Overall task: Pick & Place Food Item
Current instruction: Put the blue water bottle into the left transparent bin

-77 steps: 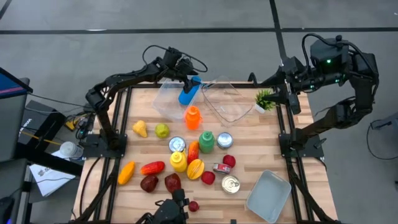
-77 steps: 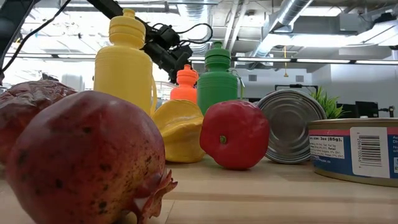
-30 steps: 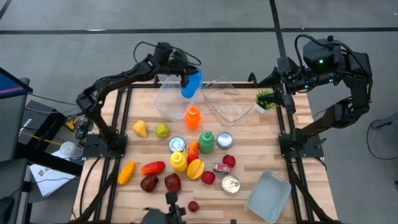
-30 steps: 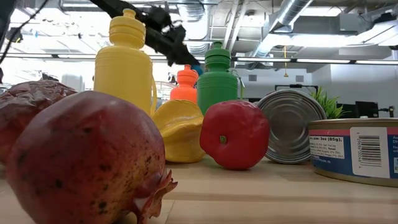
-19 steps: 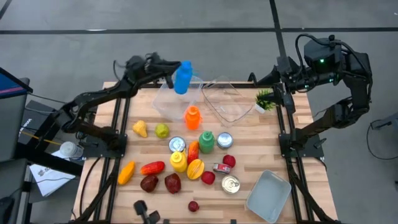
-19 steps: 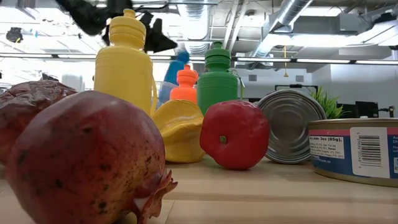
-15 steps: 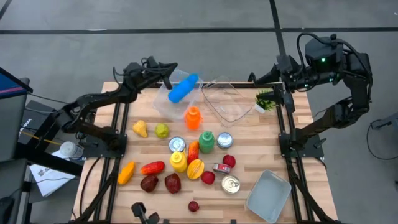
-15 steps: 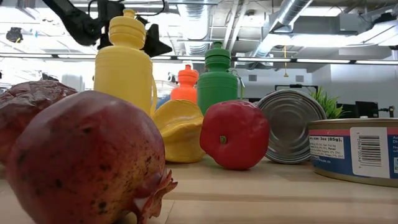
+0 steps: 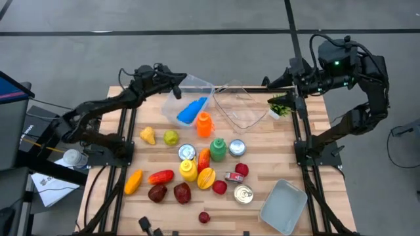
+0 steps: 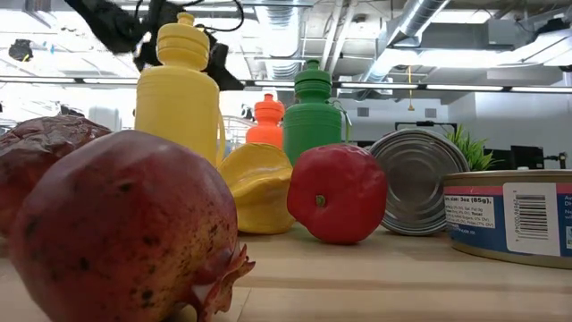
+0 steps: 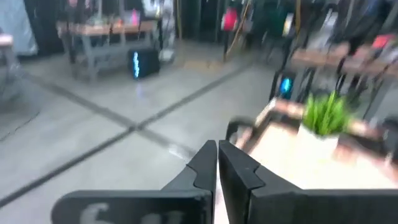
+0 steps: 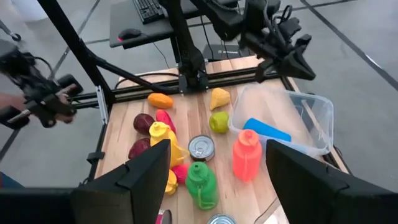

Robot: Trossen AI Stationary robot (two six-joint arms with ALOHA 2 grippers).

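The blue bottle [image 9: 191,110] lies on its side inside the clear bin [image 9: 205,86] at the far side of the surface [image 9: 275,154], free of any grip; in the right wrist view it shows as a blue slab [image 12: 266,132] in the bin [image 12: 321,114], just behind the orange bottle [image 12: 246,154]. The left end effector [image 9: 176,84] hangs above the bin's far left corner, apart from the blue bottle, its fingers [image 11: 208,165] pressed together with nothing between them. The right end effector [image 9: 287,80] waits over the far right edge of the surface, near the small green plant [image 9: 281,105], with its fingers [image 12: 146,165] spread wide and empty.

A second clear bin [image 9: 237,105] sits just right of the first. The orange bottle [image 9: 203,122] stands upright just in front of the first bin, touching or nearly touching its near wall. In front of it, in the middle of the surface, are a green bottle [image 9: 218,149], a yellow bottle [image 9: 188,169], four cans [image 9: 237,148], and mixed fruit. A grey tray [image 9: 283,207] rests at the near right corner.

In the low view a pomegranate [image 10: 116,228] fills the foreground, with the yellow bottle [image 10: 180,85], green bottle [image 10: 312,112], a red fruit [image 10: 337,192] and a can [image 10: 416,181] behind it.
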